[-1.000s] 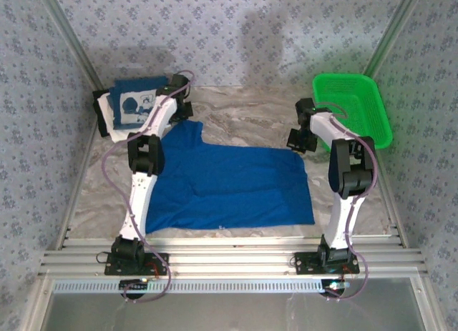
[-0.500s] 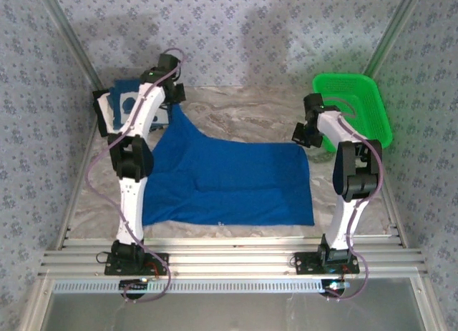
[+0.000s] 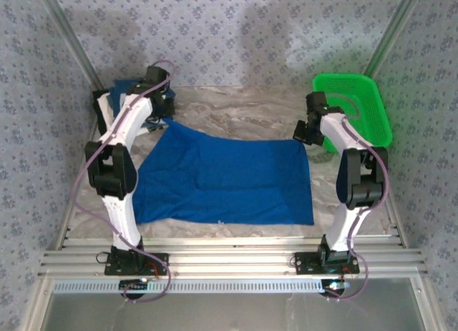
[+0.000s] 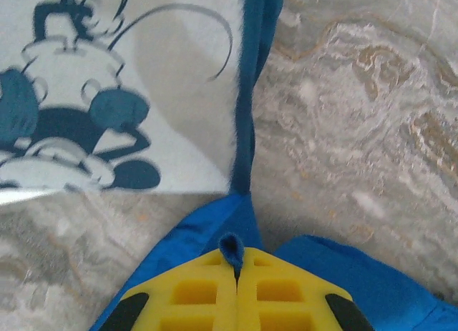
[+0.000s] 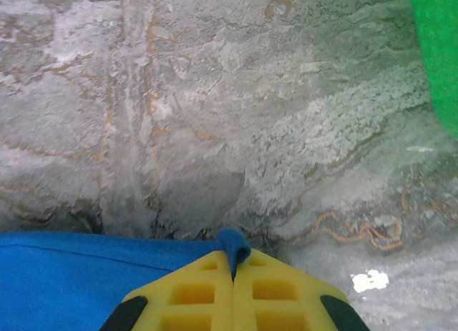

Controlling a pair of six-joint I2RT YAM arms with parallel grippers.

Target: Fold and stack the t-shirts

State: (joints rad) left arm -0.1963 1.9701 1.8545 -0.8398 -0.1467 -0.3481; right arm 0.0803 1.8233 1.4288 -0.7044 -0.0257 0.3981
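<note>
A royal-blue tee point(image 3: 222, 181) lies spread on the marbled grey table point(image 3: 243, 106). It is soft knit cloth in a rough rectangle, smooth across the middle with shallow creases and a straight near hem. The left gripper point(image 4: 235, 263) is clenched on the tee's far left corner. Its 2 yellow, waffle-gridded fingers point(image 4: 193, 292) press together, with a small nub of blue fabric pinched up between the tips. The right gripper point(image 5: 234, 263) is clamped the same way on the tee's far right corner, and a curl of blue cloth pokes out above its ribbed yellow pads point(image 5: 279, 295). Just beyond the tee's far left corner sits a folded navy tee point(image 4: 107, 95), its flat white panel printed with a rounded cartoon figure. To the right of the tee's far right corner stands a bright green basket point(image 3: 358, 109) of plastic mesh, rectangular with flared walls.
</note>
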